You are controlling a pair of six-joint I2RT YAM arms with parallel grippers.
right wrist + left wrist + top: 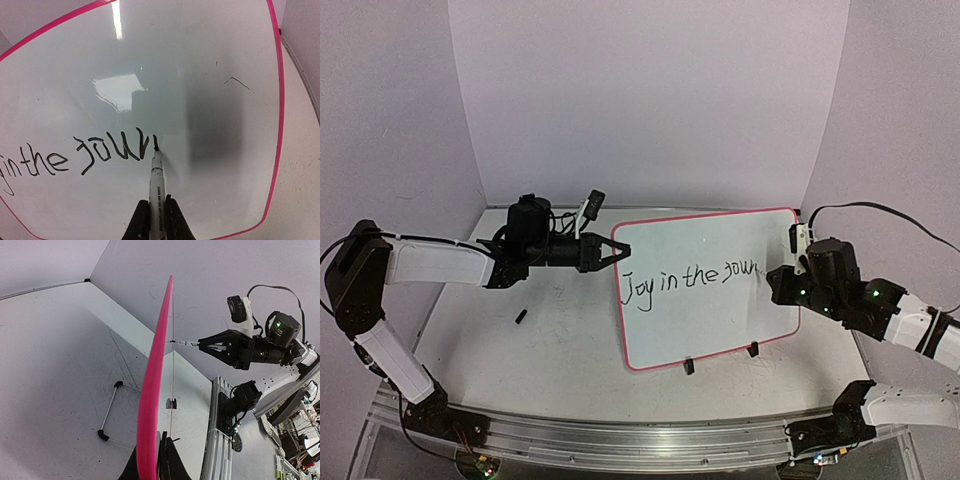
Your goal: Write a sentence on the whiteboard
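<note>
The top external camera sits high behind the near edge of the bench (pixel 470 340), facing forward and down toward the back wall (pixel 650 100). It is far enough off to take in the whole bench and the full whiteboard (pixel 720 320). The left wrist camera rides just behind the left pincer (pixel 152 460). It looks along the whiteboard's pink rim, nearly edge-on, across to the right pincer (pixel 201 345) and its marker (pixel 184 343). The right wrist camera looks down its own pincer, very close to the board face. All 3 views share the whiteboard. The marker tip shows in the 2 wrist views, and the handwriting (pixel 110 150) in the top and right wrist views.
</note>
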